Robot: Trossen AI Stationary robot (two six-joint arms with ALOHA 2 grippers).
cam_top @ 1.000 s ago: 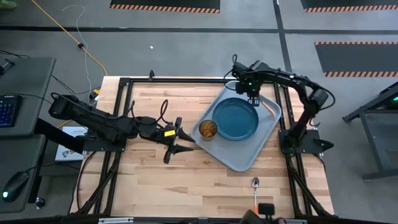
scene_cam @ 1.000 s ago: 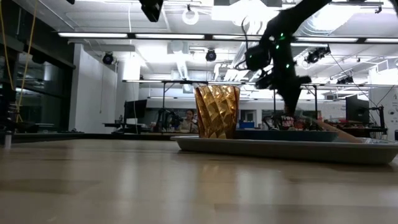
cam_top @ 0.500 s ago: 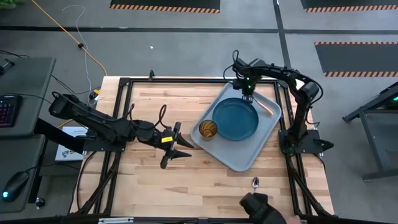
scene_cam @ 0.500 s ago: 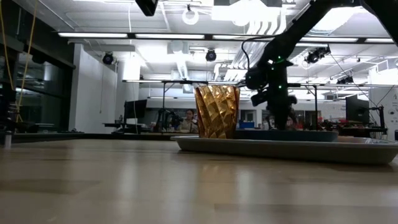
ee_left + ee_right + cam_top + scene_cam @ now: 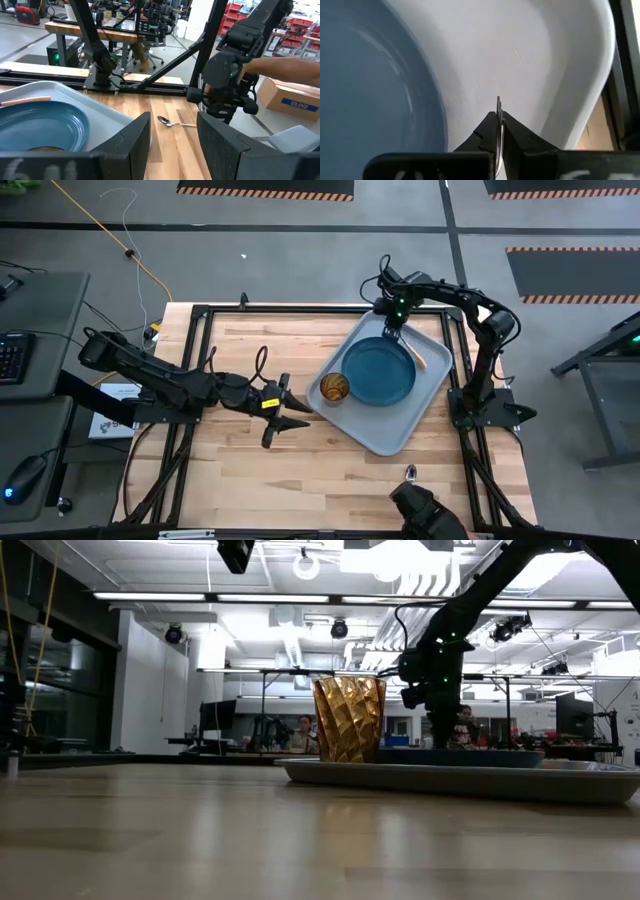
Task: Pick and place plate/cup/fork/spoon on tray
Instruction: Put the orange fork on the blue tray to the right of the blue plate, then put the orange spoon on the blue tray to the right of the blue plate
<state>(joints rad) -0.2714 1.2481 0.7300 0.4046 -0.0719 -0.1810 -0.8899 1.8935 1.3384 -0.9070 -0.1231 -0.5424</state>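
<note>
I hold the fork [image 5: 410,351] in the right gripper [image 5: 499,125], pinched on its thin metal end; it has swung from the tray's [image 5: 385,435] far rim to beside the glossy teal plate [image 5: 379,372]. Ribbed amber cup [image 5: 334,387] is already aboard. Spoon [image 5: 172,123] lies on the wood; a person's hand [image 5: 425,510] has come near it. Left gripper [image 5: 284,417] spread, waiting.

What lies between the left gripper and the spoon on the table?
Only bare wood lies between the left gripper and the spoon; the high view shows this, and the tray sits beside that stretch.

plate [image 5: 379,371], cup [image 5: 334,388] — on tray [image 5: 385,430]
</note>
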